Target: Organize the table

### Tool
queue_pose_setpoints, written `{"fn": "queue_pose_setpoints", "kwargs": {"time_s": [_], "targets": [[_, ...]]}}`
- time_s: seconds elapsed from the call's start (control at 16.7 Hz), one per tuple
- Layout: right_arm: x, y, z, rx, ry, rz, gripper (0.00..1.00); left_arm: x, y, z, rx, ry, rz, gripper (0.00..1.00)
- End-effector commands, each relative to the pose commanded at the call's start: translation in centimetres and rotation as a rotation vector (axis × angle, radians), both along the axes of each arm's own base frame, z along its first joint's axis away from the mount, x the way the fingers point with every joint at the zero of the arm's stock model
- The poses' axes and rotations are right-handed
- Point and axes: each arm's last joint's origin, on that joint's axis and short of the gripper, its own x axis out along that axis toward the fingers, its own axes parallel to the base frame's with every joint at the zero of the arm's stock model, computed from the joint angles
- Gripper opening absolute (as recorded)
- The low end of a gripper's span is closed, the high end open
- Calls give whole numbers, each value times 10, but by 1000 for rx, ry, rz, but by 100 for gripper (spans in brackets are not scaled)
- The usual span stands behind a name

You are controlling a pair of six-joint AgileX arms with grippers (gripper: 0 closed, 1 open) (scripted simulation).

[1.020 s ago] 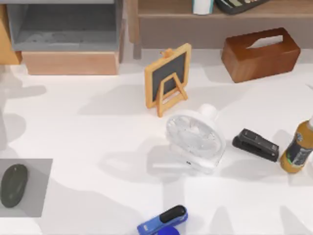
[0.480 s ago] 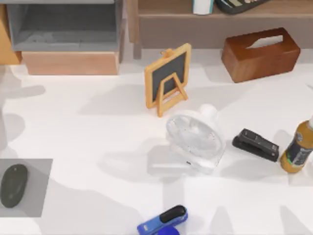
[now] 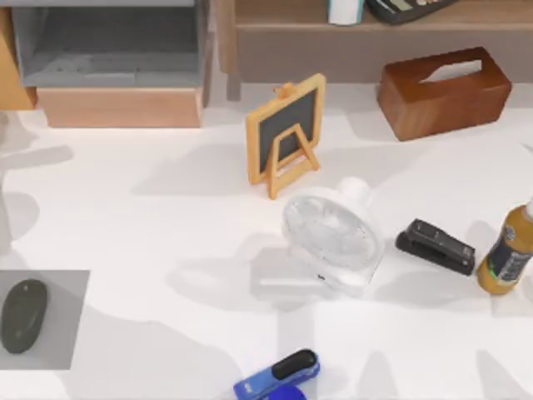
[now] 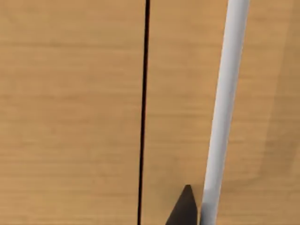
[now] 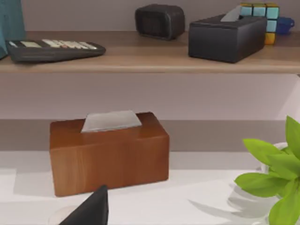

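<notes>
The table spread white across the frame, bearing a small white fan at centre, a black stapler right of it and a wooden tissue box upper right, while I could not tell how my grippers stood.

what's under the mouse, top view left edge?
The dark mouse lies on a small grey square mat, which rests on the white table. Whatever sits directly beneath the mouse's body is covered.
</notes>
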Motion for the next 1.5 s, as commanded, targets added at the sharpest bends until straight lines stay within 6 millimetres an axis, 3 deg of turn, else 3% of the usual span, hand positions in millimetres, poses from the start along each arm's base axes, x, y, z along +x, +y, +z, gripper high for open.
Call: {"fn": "queue_pose_setpoints", "kwargs": {"time_s": [0.3, 0.36, 0.54, 0.9, 1.2, 1.32, 1.5], "targets": [[0, 0, 0, 0, 0, 0, 100, 0, 0, 0, 0, 0, 0, 100], [0, 0, 0, 0, 0, 0, 100, -5, 0, -14, -22, 43, 4, 100], [0, 0, 0, 0, 0, 0, 100, -12, 0, -11, -22, 38, 2, 100], [0, 0, 0, 0, 0, 0, 100, -43, 0, -12, -22, 41, 3, 100], [0, 0, 0, 0, 0, 0, 100, -44, -1, -15, -24, 47, 0, 100], [0, 0, 0, 0, 0, 0, 100, -41, -12, -6, -36, 29, -6, 100], [0, 0, 0, 0, 0, 0, 100, -34, -56, 24, -100, -26, -33, 100]]}}
